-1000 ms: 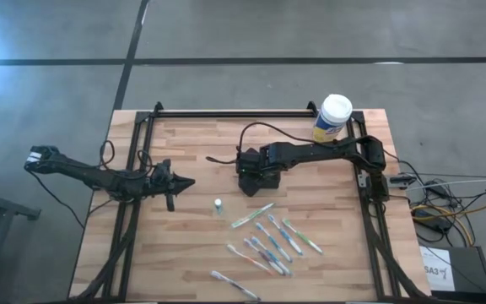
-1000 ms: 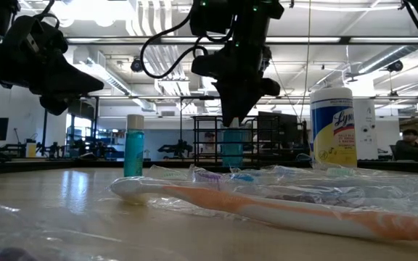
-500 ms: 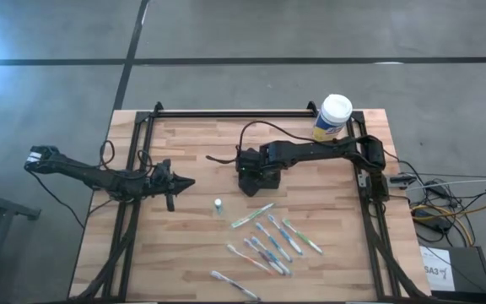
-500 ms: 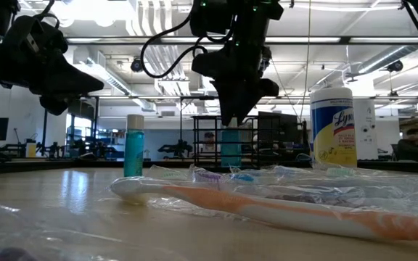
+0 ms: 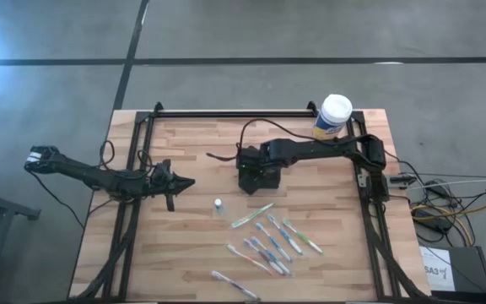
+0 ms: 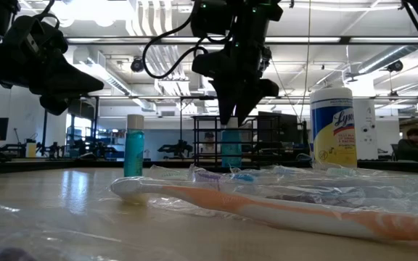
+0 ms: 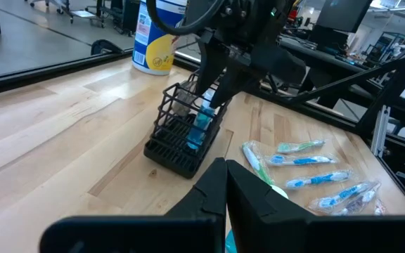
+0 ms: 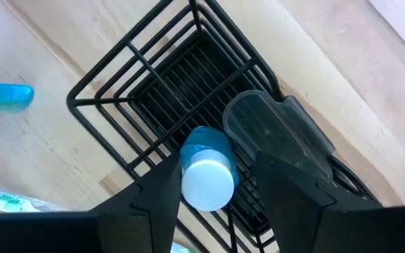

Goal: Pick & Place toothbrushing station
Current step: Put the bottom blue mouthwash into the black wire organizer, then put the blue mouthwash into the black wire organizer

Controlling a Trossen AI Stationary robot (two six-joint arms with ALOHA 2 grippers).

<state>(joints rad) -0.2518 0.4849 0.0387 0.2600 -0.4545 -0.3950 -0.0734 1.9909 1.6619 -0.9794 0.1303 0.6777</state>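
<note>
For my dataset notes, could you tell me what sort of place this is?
Probably a robotics lab or workshop: a wooden table framed by black rails, open concrete floor around it, and racks, monitors and exposed ceiling ducts behind.

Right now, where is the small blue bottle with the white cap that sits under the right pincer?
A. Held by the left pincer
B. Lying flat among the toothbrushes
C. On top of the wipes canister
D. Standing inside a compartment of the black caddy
D: the blue bottle stands upright inside the black caddy, between the fingers of the right pincer.
</note>
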